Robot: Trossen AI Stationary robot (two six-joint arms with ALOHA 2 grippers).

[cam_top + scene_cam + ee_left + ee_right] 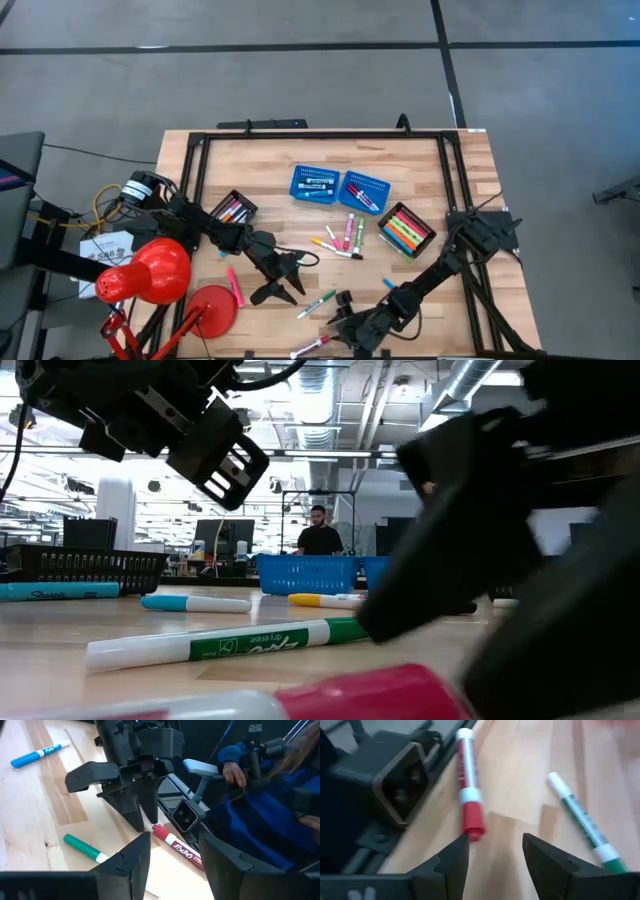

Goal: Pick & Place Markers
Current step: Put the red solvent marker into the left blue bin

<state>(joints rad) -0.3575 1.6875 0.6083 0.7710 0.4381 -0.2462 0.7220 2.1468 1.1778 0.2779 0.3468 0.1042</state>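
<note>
**Both grippers empty near the table's front edge**

High view: the wooden table [470, 180] kept bare board along its back edge and at the front right corner. The left gripper [283, 278] hung over the front half, left of centre, and the right gripper [350, 322] lay low by the front edge. Loose markers [345, 235] were scattered at mid-table beside two blue perforated baskets [338, 187], with two black trays [407, 230] of markers to either side. A red lamp [150, 272] crowded the front left corner.

Low view: a green-and-white marker [235, 642] lay near the front edge, and a blurred red marker [330, 698] nearer still. A person [319, 531] stood in the room beyond.

Left wrist view: the left gripper [175, 862] stood spread apart, grasping nothing, and faced the right arm.

Right wrist view: the right gripper [495, 852] was parted and empty, with the red marker's [467, 790] cap just before one finger, by the table's front edge.
</note>
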